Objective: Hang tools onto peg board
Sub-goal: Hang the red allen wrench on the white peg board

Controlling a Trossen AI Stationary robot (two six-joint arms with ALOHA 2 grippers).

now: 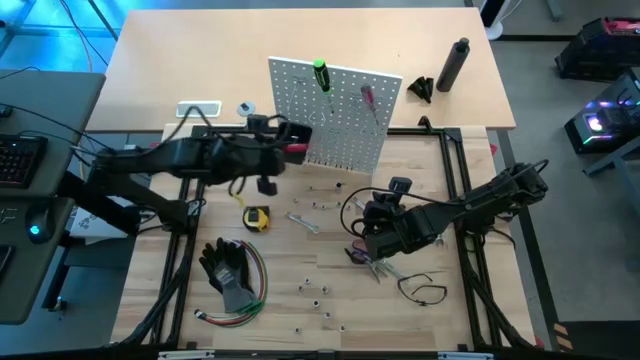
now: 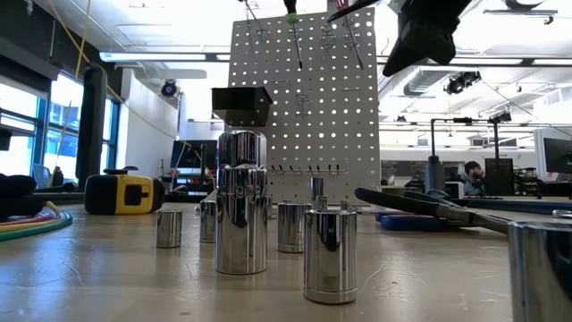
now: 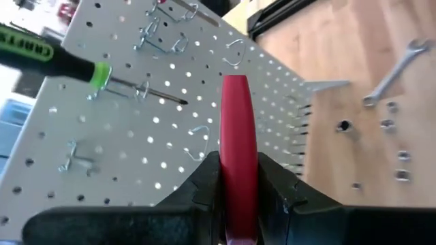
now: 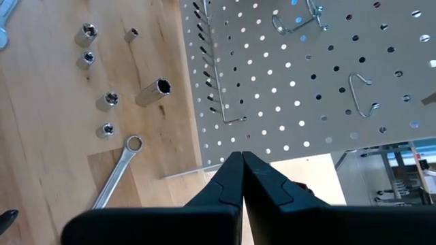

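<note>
The wooden table (image 1: 150,300) carries the peg board (image 1: 345,140), which stands upright just ahead of the left gripper (image 3: 238,197). That gripper hovers raised at the board's front face, its fingers pinching a red-handled tool (image 3: 238,156) whose handle juts forward toward the holes. A green-handled screwdriver (image 3: 41,51) hangs on a hook of the board, up and to one side of the left gripper's tips, and a red-handled screwdriver (image 1: 369,98) hangs on the board farther toward the right arm. A small black bin (image 2: 239,103) sits on the board's front.

The right gripper (image 4: 242,167) waits high over the table in front of the board, its fingers pressed together with nothing between them. Red-handled pliers (image 1: 372,262) lie just beside it, and a thin black loop (image 1: 425,291) lies near it, away from the board.

A yellow tape measure (image 1: 257,219) rests below the left gripper, with black gloves (image 1: 228,268) and coloured wires (image 1: 240,305) beyond. A silver wrench (image 4: 116,178) and small sockets (image 4: 85,44) lie between the right gripper and the board.
</note>
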